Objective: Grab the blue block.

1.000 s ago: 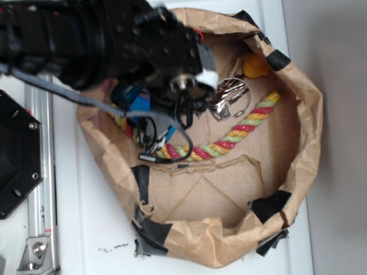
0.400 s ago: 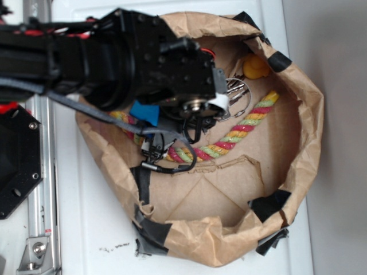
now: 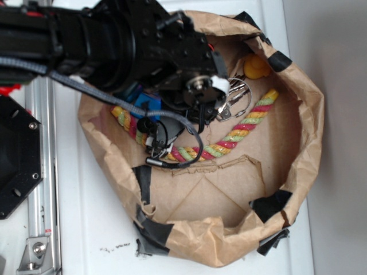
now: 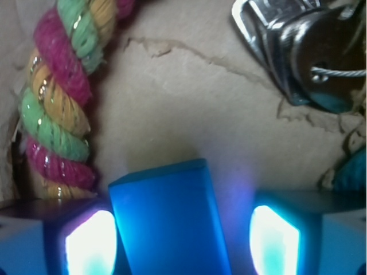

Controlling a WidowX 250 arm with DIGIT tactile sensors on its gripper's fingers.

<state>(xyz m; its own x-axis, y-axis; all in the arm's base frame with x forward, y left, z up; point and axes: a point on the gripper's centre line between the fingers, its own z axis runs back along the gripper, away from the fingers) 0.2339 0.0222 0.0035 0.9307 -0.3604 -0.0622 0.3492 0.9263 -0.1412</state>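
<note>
The blue block [image 4: 169,220] is a bright blue slab that fills the lower middle of the wrist view, lying on brown paper. My gripper [image 4: 183,235] stands astride it. The left glowing pad [image 4: 92,243] sits against the block's side. A narrow gap separates the block from the right pad [image 4: 275,240], so the jaws are open. From outside, only a blue corner of the block [image 3: 148,103] shows under the black arm head [image 3: 172,57], which hides the fingers.
A striped rope [image 3: 229,137] [image 4: 57,114] curves across the floor of the taped paper bag [image 3: 309,114]. A metal clip [image 3: 232,100] [image 4: 298,51] lies just beyond the gripper, with a yellow toy [image 3: 255,66] farther back. A black plate [image 3: 17,154] lies left of the bag.
The arm head first swung right and down over the bag, then drew back up a little. The blue patch beneath it shifted along with it.
</note>
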